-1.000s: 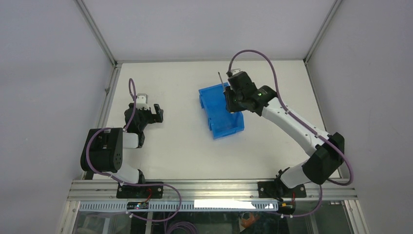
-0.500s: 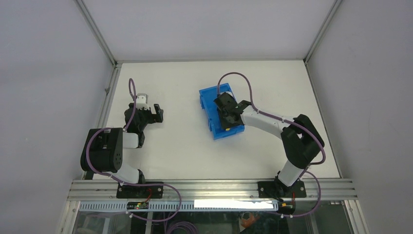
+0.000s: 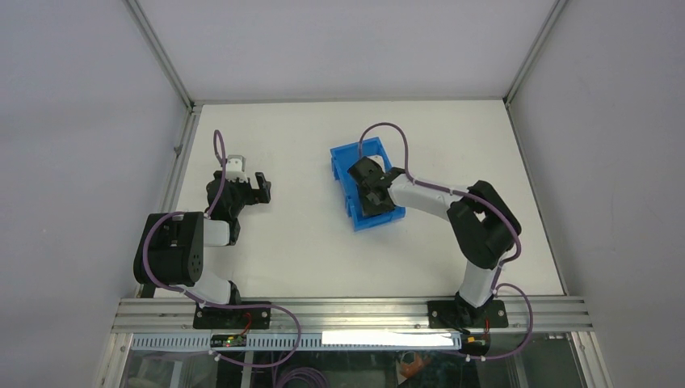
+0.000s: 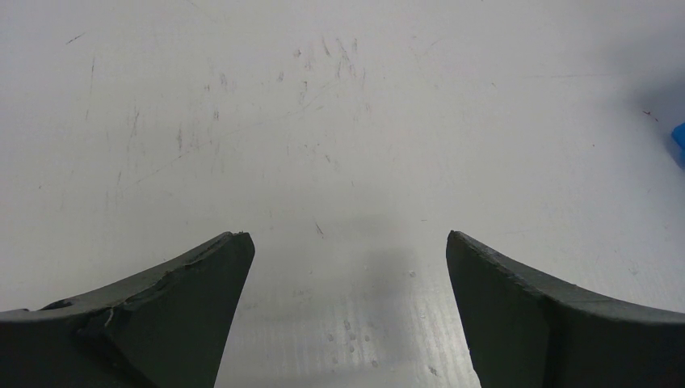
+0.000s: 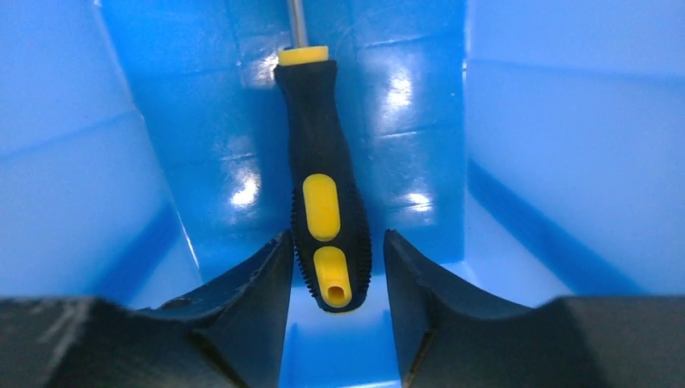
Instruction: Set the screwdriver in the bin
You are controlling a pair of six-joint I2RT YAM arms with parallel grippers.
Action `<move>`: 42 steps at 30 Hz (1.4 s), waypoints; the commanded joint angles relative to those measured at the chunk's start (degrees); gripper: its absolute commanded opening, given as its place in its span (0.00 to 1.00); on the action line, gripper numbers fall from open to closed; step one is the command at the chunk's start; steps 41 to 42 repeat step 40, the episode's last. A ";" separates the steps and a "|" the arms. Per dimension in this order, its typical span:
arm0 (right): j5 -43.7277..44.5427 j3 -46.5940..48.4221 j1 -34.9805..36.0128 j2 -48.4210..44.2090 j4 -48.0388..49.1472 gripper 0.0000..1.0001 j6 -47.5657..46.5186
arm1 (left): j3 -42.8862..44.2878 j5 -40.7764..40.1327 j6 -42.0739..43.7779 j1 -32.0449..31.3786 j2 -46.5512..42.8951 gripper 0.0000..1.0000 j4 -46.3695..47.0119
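The blue bin [image 3: 378, 218] stands at the table's middle. My right gripper [image 3: 368, 191] reaches down inside it. In the right wrist view the black-and-yellow screwdriver [image 5: 321, 162] lies in the bin [image 5: 557, 153], its shaft pointing at the far wall. Its butt end sits between my right gripper's [image 5: 338, 242] fingers. The left finger touches the handle and a narrow gap shows on the right side, so the jaws are slightly open. In the top view the screwdriver is hidden under the gripper. My left gripper [image 3: 260, 187] is open and empty over bare table, far left of the bin; it also shows in the left wrist view [image 4: 347, 241].
The white table [image 3: 307, 250] has metal frame rails at the left and back edges. Grey walls enclose it. A sliver of the bin's blue edge [image 4: 680, 144] shows at the far right of the left wrist view.
My right arm swung from the bin's back right corner, with the screwdriver held roughly level, down and forward into the bin. The left arm has not moved.
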 commanded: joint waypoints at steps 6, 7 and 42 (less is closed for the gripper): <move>6.55 10.49 0.92 -10.03 -5.50 0.65 -3.08 | 0.65 -0.26 -0.39 -0.46 -1.64 0.99 2.12; 7.29 11.36 0.92 -11.45 -5.55 0.72 -3.93 | 0.64 -0.25 -0.39 -0.42 -1.68 0.99 2.12; 11.47 -5.65 -30.19 -48.90 -9.89 0.99 -6.69 | 0.65 -0.28 -0.39 -0.49 -1.63 0.99 2.12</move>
